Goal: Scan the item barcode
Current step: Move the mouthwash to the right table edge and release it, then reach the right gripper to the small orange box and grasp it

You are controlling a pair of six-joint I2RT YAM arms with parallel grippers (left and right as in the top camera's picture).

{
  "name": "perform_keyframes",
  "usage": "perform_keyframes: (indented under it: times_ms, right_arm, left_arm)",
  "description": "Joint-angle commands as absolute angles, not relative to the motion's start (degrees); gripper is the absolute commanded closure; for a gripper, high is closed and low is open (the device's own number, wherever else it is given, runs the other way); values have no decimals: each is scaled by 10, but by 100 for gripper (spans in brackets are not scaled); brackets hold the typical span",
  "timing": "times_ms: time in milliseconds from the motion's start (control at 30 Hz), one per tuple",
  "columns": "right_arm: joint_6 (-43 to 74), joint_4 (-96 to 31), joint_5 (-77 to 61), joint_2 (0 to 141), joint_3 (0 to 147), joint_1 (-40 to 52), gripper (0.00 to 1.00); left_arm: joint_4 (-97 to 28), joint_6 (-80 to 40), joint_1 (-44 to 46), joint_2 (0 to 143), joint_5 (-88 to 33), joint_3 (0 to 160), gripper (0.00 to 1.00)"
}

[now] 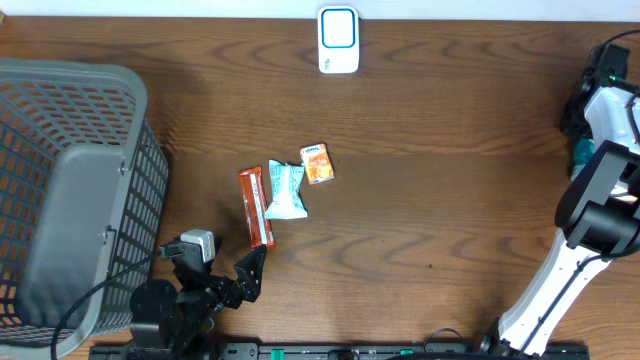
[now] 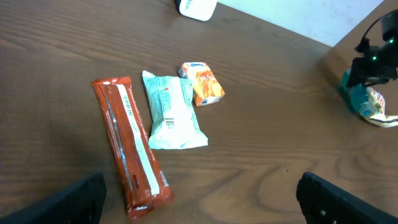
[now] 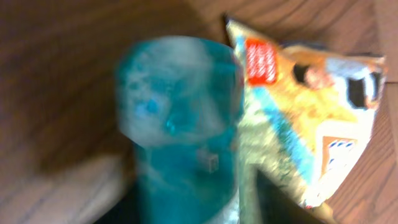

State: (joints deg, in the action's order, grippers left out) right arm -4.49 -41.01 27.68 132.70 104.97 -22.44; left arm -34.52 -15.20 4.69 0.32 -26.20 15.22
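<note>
Hovering at the right edge of the table (image 1: 450,200), the right gripper (image 1: 585,140) hung just over a teal object (image 3: 180,124) and a foil snack packet (image 3: 311,112), which lay side by side and seemed to touch. Its wrist view was too close and too blurred to tell whether the claw was released or grasping either one.

The left gripper (image 2: 202,180) hung raised at the near edge, towards the left corner, its claw fully released and holding nothing. It faced three items lying together near the middle of the table. A red-brown bar (image 1: 256,207) lay lengthwise, with a teal-and-white packet (image 1: 286,190) just beside it and a small orange carton (image 1: 318,163) at that packet's far right corner.

A white-and-blue scanner (image 1: 338,40) stood at the middle of the far edge, well apart from all the items. A grey mesh basket (image 1: 150,180) took up the left edge.
</note>
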Motion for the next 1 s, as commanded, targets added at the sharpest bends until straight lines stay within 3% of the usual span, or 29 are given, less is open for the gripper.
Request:
perform_keyframes:
  times_ms: [0,233,467,800,967]
  right_arm:
    - [1,-433,264,1317,1055,-224,1]
    - [45,-507,253,1256,1132,-213,1]
    - [107,-535,50,1168,1137,-161,1]
    - [345,-654,-187,1163,1133,-25,1]
    - [354,-712,-239,1182,1125,71,1]
  left_arm:
    - [-345,-153,45,2,-259,154,2]
    - [-345,-153,45,2,-259,154,2]
    - [-345,-153,45,2,-259,154,2]
    - [-345,-153,45,2,-259,154,2]
    - [-345,-153,45,2,-259,154,2]
